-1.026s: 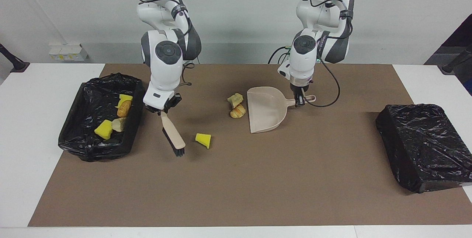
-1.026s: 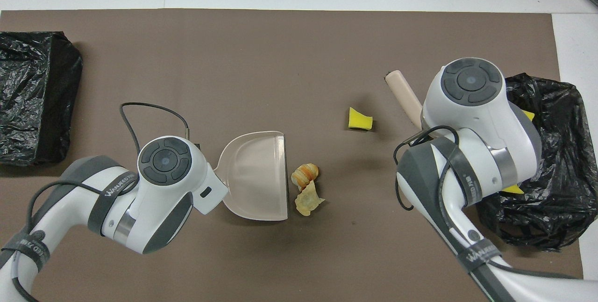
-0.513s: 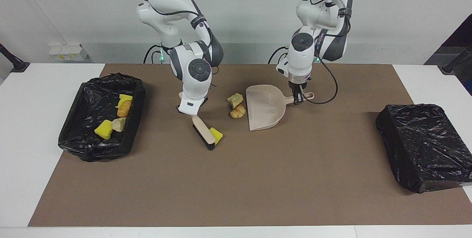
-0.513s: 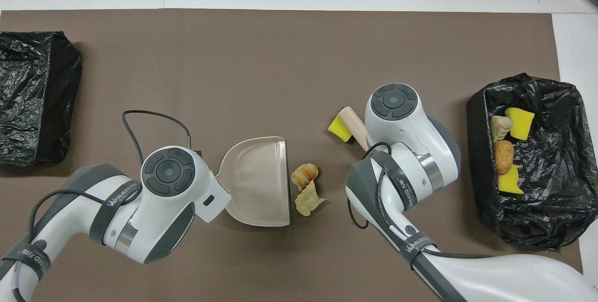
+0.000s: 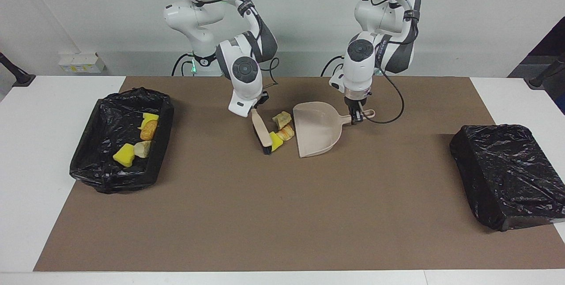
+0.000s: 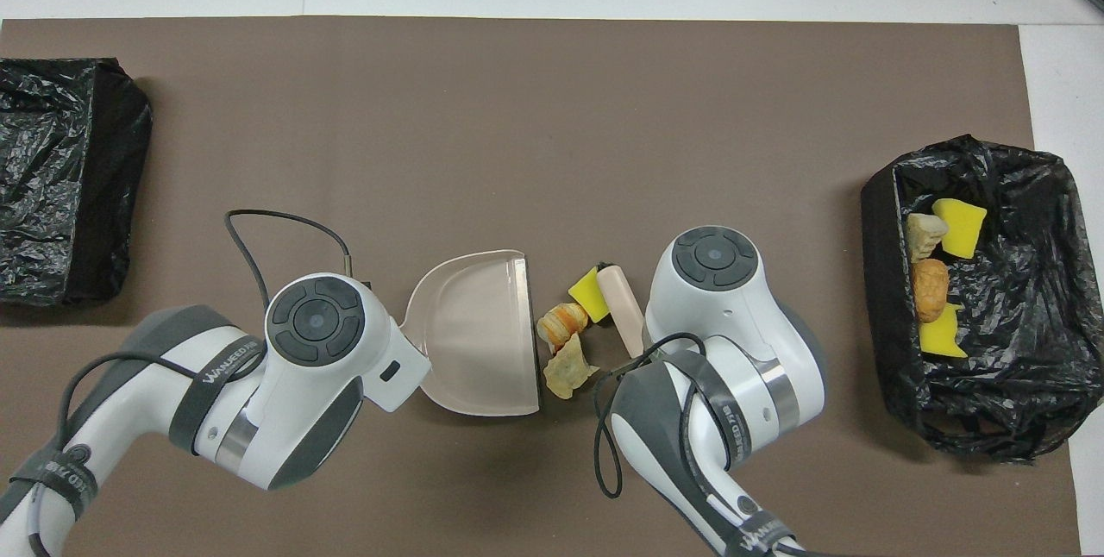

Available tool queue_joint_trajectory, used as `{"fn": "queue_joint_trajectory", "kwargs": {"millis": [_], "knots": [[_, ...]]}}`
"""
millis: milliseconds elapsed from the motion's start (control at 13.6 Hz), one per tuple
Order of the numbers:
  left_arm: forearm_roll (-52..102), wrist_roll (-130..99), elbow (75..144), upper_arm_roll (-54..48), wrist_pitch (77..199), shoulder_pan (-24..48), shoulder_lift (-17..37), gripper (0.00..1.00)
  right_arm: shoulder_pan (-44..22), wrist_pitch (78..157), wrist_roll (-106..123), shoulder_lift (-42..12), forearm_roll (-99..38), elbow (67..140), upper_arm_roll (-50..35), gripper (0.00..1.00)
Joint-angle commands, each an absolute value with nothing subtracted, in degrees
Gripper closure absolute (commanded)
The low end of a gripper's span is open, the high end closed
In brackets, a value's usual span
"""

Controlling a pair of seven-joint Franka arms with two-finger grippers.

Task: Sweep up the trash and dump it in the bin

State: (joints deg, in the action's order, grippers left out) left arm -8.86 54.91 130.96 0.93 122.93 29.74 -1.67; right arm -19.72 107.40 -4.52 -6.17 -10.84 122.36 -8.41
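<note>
While the dustpan point(image 5: 318, 129) lies flat on the brown mat point(image 5: 282, 214) near the middle of the table, its open mouth faces the right arm's end and three pieces of trash sit just beside that mouth. Yellow sponge chunk point(image 5: 276, 141) touches the brush point(image 5: 262, 132) bristles; orange bread lump point(image 5: 286, 132) between chunk and dustpan lip; tan lump point(image 5: 281, 119) nearer to the robots than those two.

Right gripper point(image 5: 255, 109) clamped tight on the brush handle, brush slanting down, bristle end on the mat (dark bristles, beige back). Left gripper point(image 5: 356, 116) closed on the dustpan handle at the end away from the mouth, dustpan resting on the mat.

Lined bin point(image 5: 121, 141) toward the right arm's end, well apart from the dustpan: two yellow chunks, an orange lump and a pale lump inside. A second black-bagged bin point(image 5: 507, 172) toward the left arm's end, well apart from the dustpan, contents not visible.
</note>
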Motion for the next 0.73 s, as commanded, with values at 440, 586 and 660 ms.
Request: {"fn": "queue_joint_trajectory", "kwargs": {"millis": [440,586,660], "knots": [[-9.4,53.96,133.59,1.41,123.22,30.41,-4.13,1.0,-27.85,123.04,-12.73,-7.29,-36.72,122.18,-8.53,1.0],[-9.4,54.14,133.59,1.41,123.4,30.24,-4.13,1.0,-28.3,123.05,-14.58,-7.65,-36.83,119.89,-8.61,1.0],[-9.4,54.31,133.59,1.41,123.49,29.89,-4.13,1.0,-28.3,122.52,-15.89,-7.56,-37.17,118.23,-8.61,1.0]]}}
